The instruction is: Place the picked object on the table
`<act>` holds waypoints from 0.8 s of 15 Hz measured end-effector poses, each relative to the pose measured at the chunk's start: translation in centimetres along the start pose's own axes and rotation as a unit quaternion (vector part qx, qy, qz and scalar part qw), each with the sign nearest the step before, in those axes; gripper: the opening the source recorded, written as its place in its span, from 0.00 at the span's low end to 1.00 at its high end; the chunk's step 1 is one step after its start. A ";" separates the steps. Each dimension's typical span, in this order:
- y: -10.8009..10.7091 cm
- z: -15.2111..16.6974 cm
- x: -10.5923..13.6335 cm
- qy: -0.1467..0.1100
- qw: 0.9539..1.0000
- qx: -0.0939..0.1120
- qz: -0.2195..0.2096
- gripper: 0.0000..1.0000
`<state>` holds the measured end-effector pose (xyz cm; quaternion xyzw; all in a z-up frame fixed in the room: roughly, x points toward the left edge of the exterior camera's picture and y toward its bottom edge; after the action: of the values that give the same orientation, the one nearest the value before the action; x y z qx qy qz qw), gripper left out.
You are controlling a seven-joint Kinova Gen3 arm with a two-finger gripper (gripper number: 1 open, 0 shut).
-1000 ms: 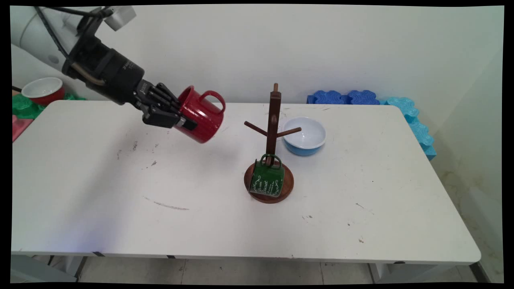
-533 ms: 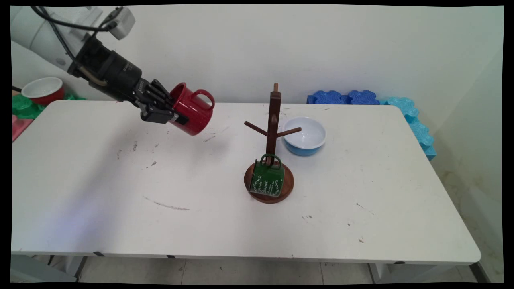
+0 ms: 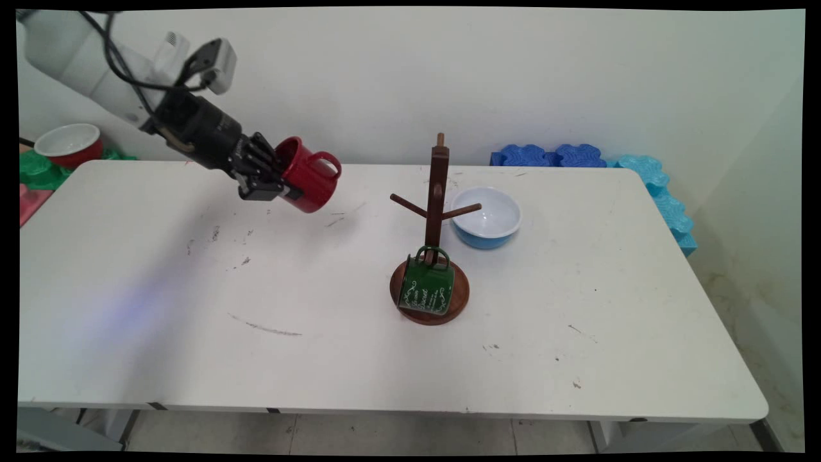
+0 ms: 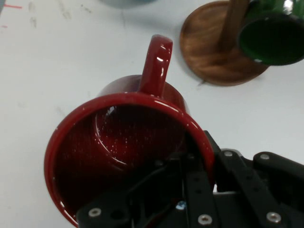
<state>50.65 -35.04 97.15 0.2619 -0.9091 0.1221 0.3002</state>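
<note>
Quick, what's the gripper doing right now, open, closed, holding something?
Gripper: shut on the rim of the red mug, one finger inside and one outside, holding it tilted above the table.

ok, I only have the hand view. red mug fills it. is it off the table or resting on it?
Observer: Off it. In the main view the red mug hangs tilted in the gripper above the table, handle up.
Operator: I see a wooden base and something green. what is it?
Observer: A mug tree; its two upper pegs are bare. The green mug hangs from a low peg at the front.
Operator: anything past the tree?
Observer: A blue bowl, white inside, stands just right of the post.
</note>
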 end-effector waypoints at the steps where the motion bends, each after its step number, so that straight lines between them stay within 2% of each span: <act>1: -0.3 0.7 -0.1 -0.004 1.000 0.005 0.007 0.00; 6: -2.1 4.2 -0.2 -0.026 0.999 0.027 0.036 0.00; 12: -3.0 7.2 -0.7 -0.049 0.997 0.036 0.048 0.00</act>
<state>49.34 -40.01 91.26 0.2344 -0.9291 0.1561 0.2396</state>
